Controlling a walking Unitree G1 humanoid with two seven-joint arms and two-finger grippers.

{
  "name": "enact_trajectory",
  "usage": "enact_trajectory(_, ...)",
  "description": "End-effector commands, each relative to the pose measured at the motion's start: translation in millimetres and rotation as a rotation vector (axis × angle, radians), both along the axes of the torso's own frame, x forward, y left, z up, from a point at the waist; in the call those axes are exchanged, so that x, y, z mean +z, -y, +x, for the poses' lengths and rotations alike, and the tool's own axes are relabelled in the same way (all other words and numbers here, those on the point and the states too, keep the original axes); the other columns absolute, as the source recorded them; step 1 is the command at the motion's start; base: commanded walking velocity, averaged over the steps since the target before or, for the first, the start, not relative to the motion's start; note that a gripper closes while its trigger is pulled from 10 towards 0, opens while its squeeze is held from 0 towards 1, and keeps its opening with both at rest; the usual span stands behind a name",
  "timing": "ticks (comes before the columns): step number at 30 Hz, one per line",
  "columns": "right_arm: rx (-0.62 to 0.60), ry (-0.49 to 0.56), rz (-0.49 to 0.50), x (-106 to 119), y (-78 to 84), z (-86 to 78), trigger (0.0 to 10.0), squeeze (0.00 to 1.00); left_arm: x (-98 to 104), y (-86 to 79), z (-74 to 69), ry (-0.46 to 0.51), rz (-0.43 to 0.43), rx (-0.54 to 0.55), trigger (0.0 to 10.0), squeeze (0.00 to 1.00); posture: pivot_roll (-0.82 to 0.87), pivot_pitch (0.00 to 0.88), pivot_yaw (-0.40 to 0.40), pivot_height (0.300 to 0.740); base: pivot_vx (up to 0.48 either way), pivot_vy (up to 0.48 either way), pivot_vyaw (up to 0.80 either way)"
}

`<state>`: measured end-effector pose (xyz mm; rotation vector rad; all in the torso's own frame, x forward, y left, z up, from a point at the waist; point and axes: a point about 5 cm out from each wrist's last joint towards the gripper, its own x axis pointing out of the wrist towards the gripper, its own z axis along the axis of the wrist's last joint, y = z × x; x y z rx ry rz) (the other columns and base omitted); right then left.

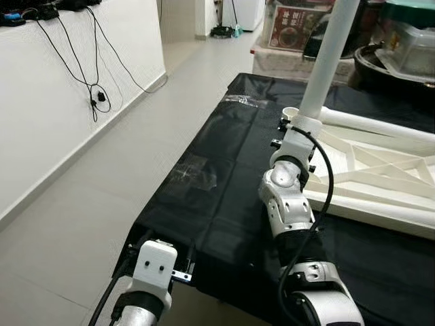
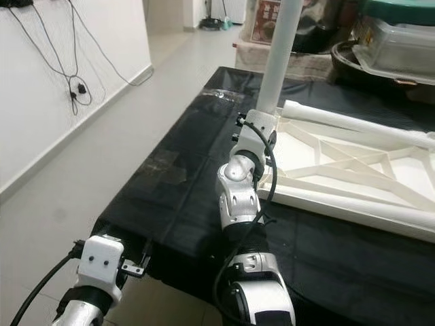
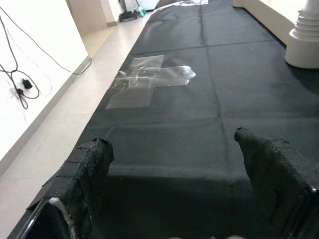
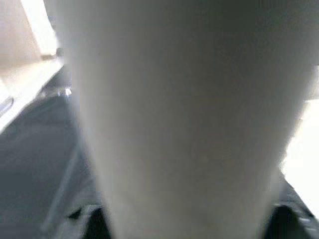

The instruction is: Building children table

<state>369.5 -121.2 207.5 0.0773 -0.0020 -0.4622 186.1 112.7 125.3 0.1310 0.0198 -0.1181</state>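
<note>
A white tabletop (image 1: 380,178) lies upside down on a surface covered in black cloth (image 1: 224,170). At its far left corner a white table leg (image 1: 327,54) stands upright. My right gripper (image 1: 296,128) is shut on the base of this leg, and in the right wrist view the leg (image 4: 184,119) sits close between the dark fingers (image 4: 87,221). A second white leg (image 1: 377,125) lies across the tabletop. My left gripper (image 3: 179,199) is open and low over the near edge of the cloth, holding nothing.
A patch of clear tape (image 3: 149,79) is stuck on the cloth. The white wall on the left has black cables (image 1: 95,95) hanging down it, with grey floor beside the table. Boxes and plastic tubs (image 1: 299,27) stand at the far end.
</note>
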Motion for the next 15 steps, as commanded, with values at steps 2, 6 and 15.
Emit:
enact_trajectory(2,0.027,-0.089,0.045,-27,-5.5,-8.0,10.0,1.0,-4,-0.4,-0.7,-0.018,0.006,-0.006,10.0,0.0,0.07,0.092,0.002,0.74,0.0,0.0,0.0)
enact_trajectory(6,0.022,-0.078,0.029,-27,-2.6,-8.9,10.0,1.0,-4,-0.7,-0.3,-0.018,0.007,-0.005,10.0,0.0,0.07,0.092,0.005,0.74,0.0,0.0,0.0)
enact_trajectory(15,0.174,0.045,0.032,-15,-3.3,-4.7,10.0,0.0,-5,-0.7,0.1,-0.019,0.008,-0.006,10.0,0.0,0.07,0.093,0.008,0.74,0.0,0.0,0.0)
